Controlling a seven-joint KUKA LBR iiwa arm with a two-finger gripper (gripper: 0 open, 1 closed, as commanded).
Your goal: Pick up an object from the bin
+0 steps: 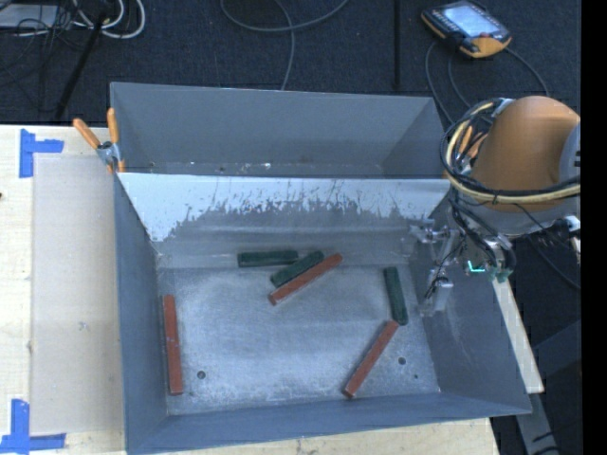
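Just left of the arm (453, 271), dark green bar (395, 295), by bin's (474, 354) right wall

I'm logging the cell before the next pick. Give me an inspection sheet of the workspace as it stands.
Surface: grey metal bin, its floor scuffed.
Job's things: red-brown sticks at left, centre and lower right; dark green sticks, two at centre, one at right; all lie flat.
Clutter: nothing seen.
Grippers: gripper low by the bin's right wall, just right of the right-hand green stick.
Cables: looped round the orange wrist cover; more cables behind the bin.
Surroundings: dark floor; handheld device on it.
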